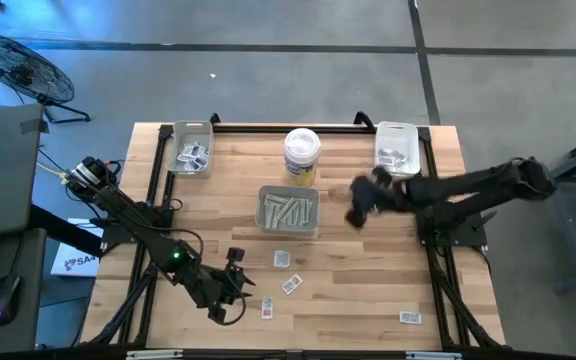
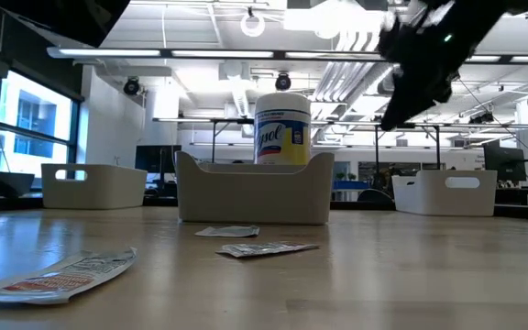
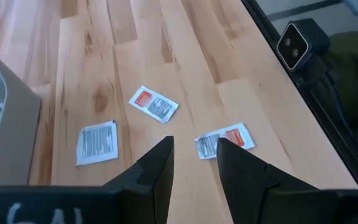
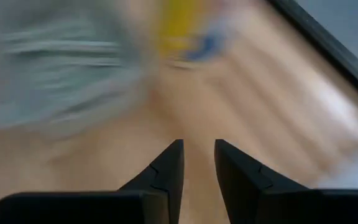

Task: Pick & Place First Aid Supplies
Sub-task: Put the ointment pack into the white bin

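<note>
Our right gripper [image 1: 353, 214] hangs above the table between the middle tray [image 1: 288, 211] and the right-hand tray [image 1: 397, 147]. In its wrist view the fingers [image 4: 169, 167] stand a narrow gap apart with nothing between them; that view is smeared, so we can only say the grey shape beyond is probably the middle tray.

Our left gripper [image 1: 236, 283] waits near the front edge of the table, left of centre. Its fingers [image 3: 160, 165] are also parted a little and hold nothing.

Just ahead of it three small white packets lie loose on the wood: one with an orange corner [image 3: 153, 104], one with dark print [image 3: 97, 142], and one [image 3: 225, 140] close beside a fingertip. From above, another packet [image 1: 409, 318] lies by the front right corner.

The middle tray holds a heap of long pale strips [image 1: 286, 209]. The left-hand tray [image 1: 190, 149] and the right-hand tray each hold some packets. A white tub with a yellow label [image 1: 301, 156] stands just behind the middle tray.
</note>
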Robot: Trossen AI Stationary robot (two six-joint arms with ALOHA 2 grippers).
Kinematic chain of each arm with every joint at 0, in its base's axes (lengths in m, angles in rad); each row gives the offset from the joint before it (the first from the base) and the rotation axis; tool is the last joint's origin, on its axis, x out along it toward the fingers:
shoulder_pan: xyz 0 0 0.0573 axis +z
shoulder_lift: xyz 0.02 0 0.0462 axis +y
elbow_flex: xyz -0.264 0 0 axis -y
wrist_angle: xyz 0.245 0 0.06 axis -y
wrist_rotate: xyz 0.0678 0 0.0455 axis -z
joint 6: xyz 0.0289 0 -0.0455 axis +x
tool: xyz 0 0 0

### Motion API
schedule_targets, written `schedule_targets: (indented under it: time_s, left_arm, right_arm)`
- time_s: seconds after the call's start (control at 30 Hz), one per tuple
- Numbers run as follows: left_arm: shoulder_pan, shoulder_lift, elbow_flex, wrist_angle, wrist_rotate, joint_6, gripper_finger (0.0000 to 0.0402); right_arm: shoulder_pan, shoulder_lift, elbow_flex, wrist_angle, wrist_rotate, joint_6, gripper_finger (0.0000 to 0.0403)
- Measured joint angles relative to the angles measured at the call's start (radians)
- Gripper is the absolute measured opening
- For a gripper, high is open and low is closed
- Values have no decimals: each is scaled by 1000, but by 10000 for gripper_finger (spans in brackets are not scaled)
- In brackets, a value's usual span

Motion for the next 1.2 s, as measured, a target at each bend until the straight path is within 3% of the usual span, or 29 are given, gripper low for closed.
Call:
schedule_targets:
  time_s: [0.23, 0.4, 0.5, 0.63, 0.93, 1.07, 1.2]
  left_arm:
    - [0, 7, 0, -5, -3, -3, 120]
    - [0, 52, 0, -8, -8, 19, 120]
    - [0, 79, 0, -9, -16, 22, 120]
    - [1, 96, 0, -10, -23, 22, 120]
    - [0, 62, 0, -79, -78, -20, 120]
    - [0, 28, 0, -146, -121, -62, 120]
    - [0, 17, 0, -171, -139, -90, 120]
  right_arm:
    - [371, 36, -171, 546, -87, -96, 83]
    - [489, 161, -240, 978, -99, -202, 83]
    - [507, 297, -197, 1129, -134, -282, 83]
    - [502, 495, -44, 1153, -168, -356, 83]
    - [471, 839, 354, 912, -202, -387, 83]
    - [454, 927, 475, 767, -217, -381, 83]
    - [426, 967, 527, 749, -277, -404, 84]
